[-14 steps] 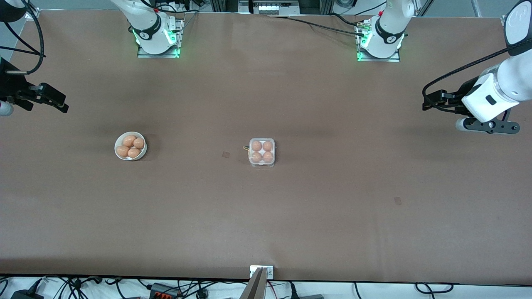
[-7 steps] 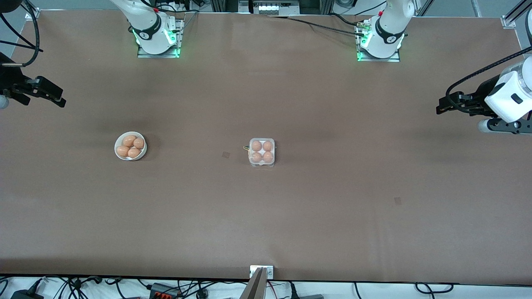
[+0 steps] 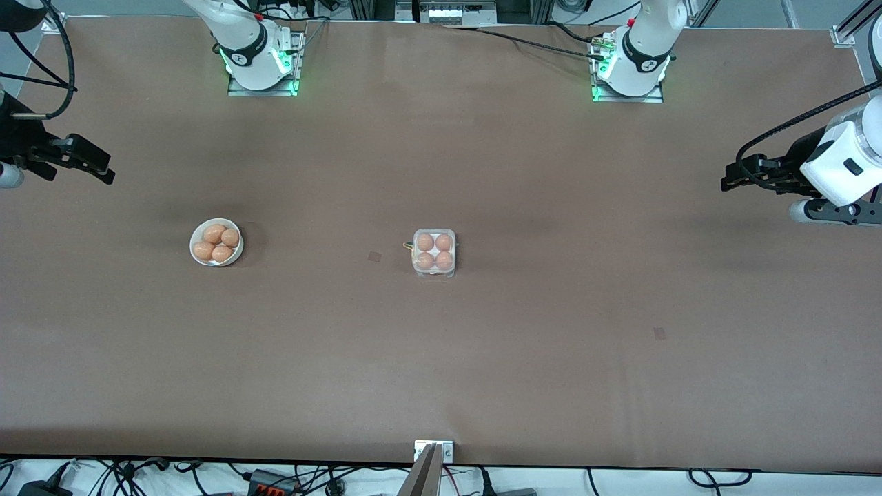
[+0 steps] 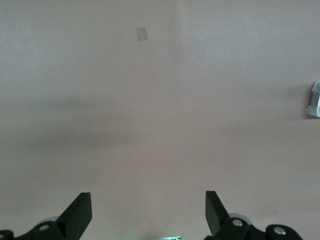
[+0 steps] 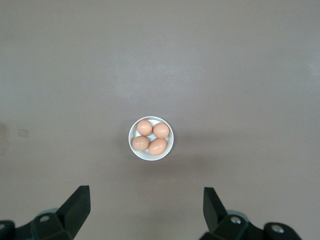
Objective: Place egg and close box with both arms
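The box (image 3: 434, 271), a small clear-plastic carton, sits mid-table with an egg (image 3: 426, 242) in each cell, and its clear lid lies down over them. Only its edge (image 4: 315, 100) shows in the left wrist view. My left gripper (image 3: 729, 182) hangs open and empty over the left arm's end of the table, well apart from the box. My right gripper (image 3: 105, 172) hangs open and empty over the right arm's end. In the wrist views the left gripper (image 4: 148, 210) and the right gripper (image 5: 146, 205) each hold nothing.
A round white bowl (image 3: 238, 252) with several more tan eggs (image 3: 214, 233) stands toward the right arm's end of the table; the bowl (image 5: 130, 136) also shows in the right wrist view. Two small tape marks (image 3: 374, 257) (image 3: 659, 333) lie on the brown table.
The left arm has drawn back toward its end of the table, away from the box. The right gripper has shifted only slightly. The box and bowl have not moved.
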Controlling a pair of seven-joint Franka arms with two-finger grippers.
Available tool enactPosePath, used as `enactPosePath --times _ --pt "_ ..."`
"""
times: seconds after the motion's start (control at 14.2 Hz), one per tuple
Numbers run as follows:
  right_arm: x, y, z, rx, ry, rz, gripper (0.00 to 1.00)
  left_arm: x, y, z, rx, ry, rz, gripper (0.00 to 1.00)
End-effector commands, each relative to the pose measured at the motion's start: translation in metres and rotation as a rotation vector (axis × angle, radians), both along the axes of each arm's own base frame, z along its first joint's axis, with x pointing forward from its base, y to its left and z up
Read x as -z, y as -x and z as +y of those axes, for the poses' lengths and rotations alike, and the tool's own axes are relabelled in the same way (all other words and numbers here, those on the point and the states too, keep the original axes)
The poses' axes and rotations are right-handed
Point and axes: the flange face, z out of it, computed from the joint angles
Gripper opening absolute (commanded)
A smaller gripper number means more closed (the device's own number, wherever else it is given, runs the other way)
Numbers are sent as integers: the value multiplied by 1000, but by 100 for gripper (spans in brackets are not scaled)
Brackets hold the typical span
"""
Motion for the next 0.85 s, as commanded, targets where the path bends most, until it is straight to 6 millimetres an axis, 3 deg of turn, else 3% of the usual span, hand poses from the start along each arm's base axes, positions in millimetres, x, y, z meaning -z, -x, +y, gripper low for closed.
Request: enactPosePath --times 0.0,0.78 --pt "0 3 1 -2 -4 -9 100 -6 -3 1 5 -17 -6 100" --pt "-3 7 2 -3 -3 10 100 -6 -3 1 5 -17 -6 100"
